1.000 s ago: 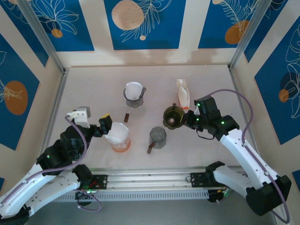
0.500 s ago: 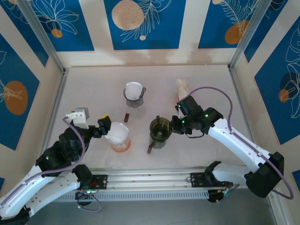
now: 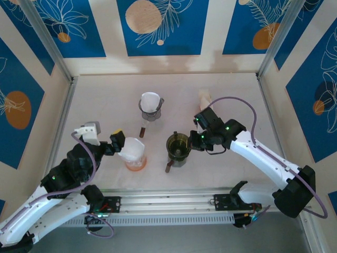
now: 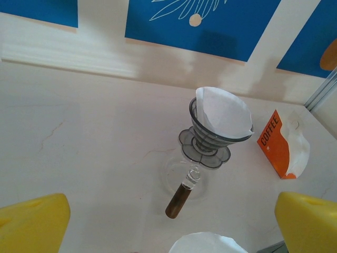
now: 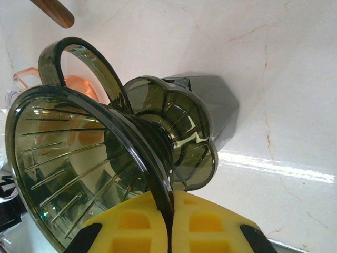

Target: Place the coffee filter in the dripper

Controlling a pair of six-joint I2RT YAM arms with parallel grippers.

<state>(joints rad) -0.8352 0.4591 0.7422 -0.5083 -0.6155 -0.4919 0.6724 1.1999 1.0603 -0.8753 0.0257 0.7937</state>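
The step in hand looks like staging the dripper rather than handling the filter. The right fingers [image 5: 200, 221] are closed on the rim of the dark dripper [image 3: 179, 145], pinching its wall between the yellow pads. They hold it over the grey server [image 5: 213, 103], which stands on the table [image 3: 105, 100] near the middle. The coffee filter [image 3: 132, 149] stands well apart from it to the left, upright in an orange holder [image 3: 136, 164]. The left fingers [image 3: 118, 138] are spread wide just beside the filter and grip nothing. By my reading, the next move is to seat the dripper level on the server and let go. The left arm would then close gently on the filter's thin paper edge and carry it across without crushing it. A second dripper [image 4: 210, 134] farther back already holds a paper, and a coffee bag [image 4: 281, 145] lies to its right. I cannot tell whether the dark dripper's base already touches the server's mouth. From above the server is largely covered by the dripper. The left wrist view cuts the filter down to a sliver of rim at the bottom edge, and the orange holder lies below the frame.
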